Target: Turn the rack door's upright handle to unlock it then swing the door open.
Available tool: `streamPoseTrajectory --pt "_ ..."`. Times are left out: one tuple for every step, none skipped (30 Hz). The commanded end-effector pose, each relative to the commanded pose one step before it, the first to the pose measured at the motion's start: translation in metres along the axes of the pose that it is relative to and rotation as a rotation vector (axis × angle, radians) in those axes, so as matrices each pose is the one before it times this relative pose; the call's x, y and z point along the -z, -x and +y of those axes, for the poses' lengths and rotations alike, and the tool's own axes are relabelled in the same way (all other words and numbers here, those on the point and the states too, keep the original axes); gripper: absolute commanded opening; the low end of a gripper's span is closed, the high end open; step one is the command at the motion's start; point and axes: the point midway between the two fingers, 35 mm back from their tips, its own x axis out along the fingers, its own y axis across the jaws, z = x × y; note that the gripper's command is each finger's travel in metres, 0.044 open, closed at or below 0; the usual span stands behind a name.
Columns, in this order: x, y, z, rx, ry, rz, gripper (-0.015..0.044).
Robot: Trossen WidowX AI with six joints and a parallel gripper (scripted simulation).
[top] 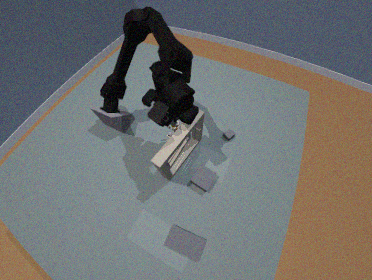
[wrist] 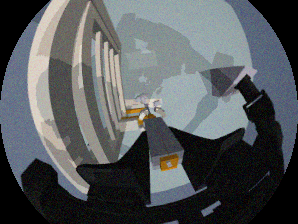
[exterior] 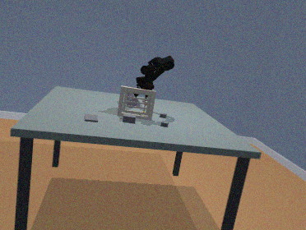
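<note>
The beige rack frame (top: 160,162) (exterior: 151,104) (wrist: 42,75) stands upright on the table. The barred door (wrist: 109,82) lies within or close to the frame; its exact angle is hard to tell. The handle (wrist: 166,142) is a grey upright bar with an orange-marked end near the camera, with orange and white fittings at its foot. My gripper (wrist: 156,132) (top: 175,121) is shut on the handle, one dark finger on each side. The rack partly hides the fingers in the exterior view. How far the handle is turned is unclear.
A grey block (top: 202,180) (exterior: 129,119) lies close beside the rack. A flat grey slab (top: 185,242) (exterior: 91,118) lies farther off, and a small block (top: 229,135) lies on the rack's other side. A grey wedge shape (top: 119,121) (wrist: 222,80) is at the arm's base.
</note>
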Motion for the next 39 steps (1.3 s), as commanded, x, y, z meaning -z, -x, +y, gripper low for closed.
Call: streamPoseTrajectory --pt "-0.00219 0.00021 -0.0047 -0.00238 0.0815 -0.00227 0.0022" --pt "-0.00042 0.00001 -0.00144 0.00006 0.0176 -0.00004 0.0022" --pt "-0.00039 0.0 -0.00145 0.00006 0.0177 -0.00003 0.0022" --pt "-0.00036 -0.00001 -0.00146 0.00006 0.0177 -0.00002 0.0022" --pt "-0.0004 0.0 -0.0016 0.00007 0.0172 -0.00004 0.0022" --pt "-0.00037 0.0 -0.00162 0.00007 0.0173 -0.00003 0.0022" --pt "-0.00034 -0.00001 -0.00163 0.00007 0.0173 -0.00002 0.0022" --pt "-0.00038 0.0 -0.00176 0.00007 0.0169 -0.00004 0.0022" --pt "-0.00035 -0.00001 -0.00178 0.00008 0.017 -0.00003 0.0022" --pt "-0.00031 -0.00002 -0.00178 0.00008 0.017 -0.00001 0.0022" --pt "-0.00036 0.0 -0.00191 0.00008 0.0166 -0.00004 0.0022" --pt "-0.00032 -0.00001 -0.00193 0.00008 0.0167 -0.00002 0.0022" --pt "-0.00028 -0.00002 -0.00193 0.00008 0.0167 0.0 0.0022" --pt "-0.00036 0.0 -0.00209 0.00009 0.0167 -0.00004 0.0022" --pt "-0.00031 -0.00002 -0.0021 0.00009 0.0167 -0.00002 0.0022" --pt "-0.00026 -0.00003 -0.00211 0.00009 0.0167 0.0 0.0022" --pt "-0.00035 0.0 -0.00208 0.00009 0.0154 -0.00005 0.0022" --pt "-0.0003 -0.00001 -0.00208 0.00009 0.0154 -0.00003 0.0022" --pt "-0.00025 -0.00002 -0.00209 0.00009 0.0154 -0.00001 0.0022" --pt "-0.00035 0.0 -0.00208 0.00009 0.0147 -0.00006 0.0022" --pt "-0.0003 -0.00001 -0.0021 0.00009 0.0147 -0.00003 0.0022" --pt "-0.00025 -0.00002 -0.0021 0.00009 0.0147 -0.00001 0.0022" --pt "-0.00035 0.0 -0.00206 0.00009 0.014 -0.00006 0.0022" --pt "-0.00031 -0.00001 -0.00208 0.00009 0.0141 -0.00003 0.0022" --pt "-0.00026 -0.00002 -0.00208 0.00009 0.0141 -0.00001 0.0022" --pt "-0.00039 0.0 -0.00228 0.00011 0.0151 -0.00007 0.0022" --pt "-0.00034 -0.00001 -0.00231 0.0001 0.0153 -0.00003 0.0022" --pt "-0.00028 -0.00002 -0.00231 0.00009 0.0153 0.0 0.0022" --pt "-0.00039 0.0 -0.00226 0.00011 0.0147 -0.00007 0.0022" --pt "-0.00033 -0.00001 -0.00227 0.0001 0.0147 -0.00003 0.0022" --pt "-0.00028 -0.00002 -0.00227 0.00009 0.0147 0.0 0.0022" --pt "-0.00039 0.0 -0.00227 0.00011 0.0146 -0.00007 0.0022" --pt "-0.00033 -0.00001 -0.00227 0.0001 0.0146 -0.00004 0.0022" --pt "-0.00028 -0.00002 -0.00227 0.00009 0.0146 0.0 0.0022" --pt "-0.00039 0.0 -0.00226 0.00011 0.0145 -0.00007 0.0022" --pt "-0.00033 -0.00001 -0.00226 0.0001 0.0145 -0.00004 0.0022" --pt "-0.00027 -0.00002 -0.00226 0.00009 0.0145 -0.00001 0.0022" --pt "-0.00039 0.00001 -0.00224 0.0001 0.0144 -0.0001 0.0022" --pt "-0.00033 0.0 -0.00225 0.00009 0.0144 -0.00005 0.0022"
